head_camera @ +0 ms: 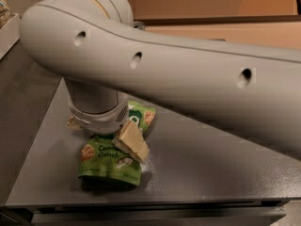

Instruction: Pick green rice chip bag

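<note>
Likely lab: robot hand (106,137) over grey table (211,173)
</note>
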Robot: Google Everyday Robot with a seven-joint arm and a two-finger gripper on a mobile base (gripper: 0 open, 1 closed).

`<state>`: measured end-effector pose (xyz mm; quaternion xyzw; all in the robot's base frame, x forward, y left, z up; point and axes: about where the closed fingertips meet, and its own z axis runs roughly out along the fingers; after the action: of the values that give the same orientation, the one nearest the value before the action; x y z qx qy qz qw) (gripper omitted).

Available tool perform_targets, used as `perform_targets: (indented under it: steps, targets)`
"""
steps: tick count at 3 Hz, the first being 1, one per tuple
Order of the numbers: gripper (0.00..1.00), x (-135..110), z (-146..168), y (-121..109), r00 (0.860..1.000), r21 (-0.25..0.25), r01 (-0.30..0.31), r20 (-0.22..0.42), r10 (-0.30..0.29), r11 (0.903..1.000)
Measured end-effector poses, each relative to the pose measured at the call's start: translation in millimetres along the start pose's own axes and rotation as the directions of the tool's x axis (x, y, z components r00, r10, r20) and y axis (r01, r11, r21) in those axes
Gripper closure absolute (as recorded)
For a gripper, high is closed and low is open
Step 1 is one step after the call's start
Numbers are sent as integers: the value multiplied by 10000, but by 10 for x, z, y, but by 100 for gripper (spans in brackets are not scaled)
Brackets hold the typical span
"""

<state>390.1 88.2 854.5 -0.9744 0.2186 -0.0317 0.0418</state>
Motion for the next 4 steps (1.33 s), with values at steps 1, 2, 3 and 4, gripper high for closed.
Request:
perform_targets:
  steps: [1,2,3,4]
  targets:
    - [0,76,59,-52,9994,-359,226,-239,-235,9991]
    - [18,180,29,-47,9990,-515,123,-418,-145,9986]
    - [41,276,-64,-28,9986,-480,-43,-528,17,9988]
    - [65,350,-156,15,9980,-393,-235,-600,212,9990]
